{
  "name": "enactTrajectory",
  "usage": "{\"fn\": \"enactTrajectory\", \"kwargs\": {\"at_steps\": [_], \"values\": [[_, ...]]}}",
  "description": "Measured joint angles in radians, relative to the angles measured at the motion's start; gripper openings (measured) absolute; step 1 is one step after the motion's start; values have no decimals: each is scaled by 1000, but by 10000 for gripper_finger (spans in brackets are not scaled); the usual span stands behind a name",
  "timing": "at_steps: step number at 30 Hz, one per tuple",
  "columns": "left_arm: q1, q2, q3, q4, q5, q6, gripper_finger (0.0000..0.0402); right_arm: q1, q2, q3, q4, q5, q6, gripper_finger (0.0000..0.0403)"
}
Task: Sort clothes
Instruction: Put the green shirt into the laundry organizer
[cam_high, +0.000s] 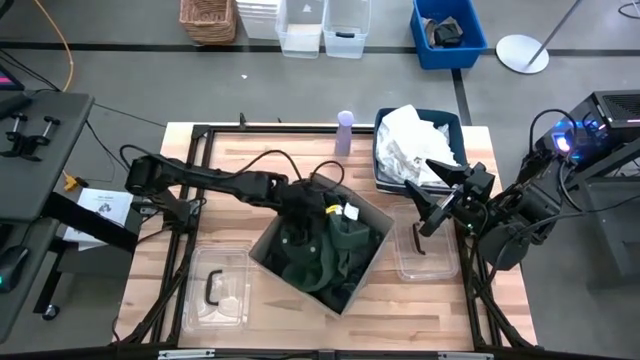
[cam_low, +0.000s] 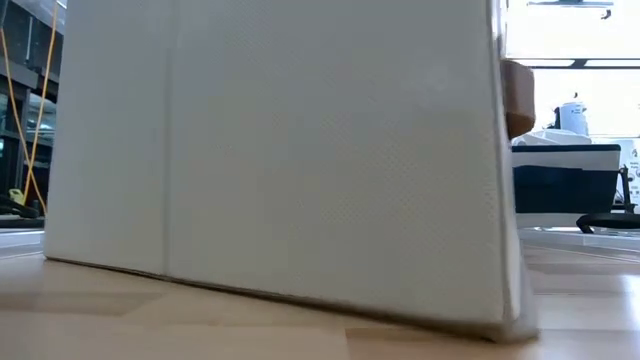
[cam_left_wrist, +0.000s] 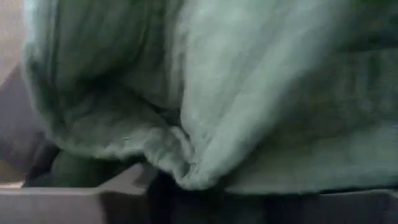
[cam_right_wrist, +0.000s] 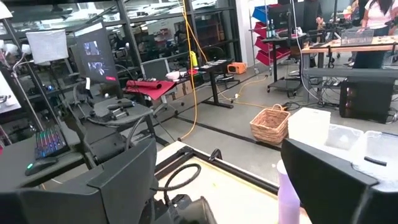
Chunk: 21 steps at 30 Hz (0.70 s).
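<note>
A beige fabric box (cam_high: 372, 214) stands in the middle of the table and fills the low view (cam_low: 300, 150). It holds dark green and dark clothes (cam_high: 345, 245). My left gripper (cam_high: 300, 208) is over the box's far left corner, low among these clothes. Green fabric (cam_left_wrist: 249, 93) fills the left wrist view and hides the fingers. White clothes (cam_high: 415, 145) lie heaped in a dark blue bin (cam_high: 384, 130) at the far right. My right gripper (cam_high: 428, 195) is open and empty, just on the near side of that bin, pointing toward the table's left; it also shows in the right wrist view (cam_right_wrist: 230, 186).
A purple bottle (cam_high: 344, 132) stands at the far edge, left of the bin. A clear plastic container (cam_high: 220, 285) lies at the near left and another (cam_high: 425, 250) at the right, below my right gripper. Bins and a wicker basket (cam_high: 208, 20) stand on the floor beyond.
</note>
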Motion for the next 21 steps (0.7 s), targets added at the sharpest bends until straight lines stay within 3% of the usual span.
{"fn": "enactTrajectory", "kwargs": {"at_steps": [6, 13, 21], "values": [[23, -32, 153, -213, 39, -6, 259, -2, 0, 0, -3, -24, 17, 342], [42, -96, 280, -268, 109, -53, 257, -3, 1, 0, -10, -89, 40, 342], [68, -141, 311, -382, 68, -5, 255, -21, 1, 0, -8, -141, 65, 342]]}}
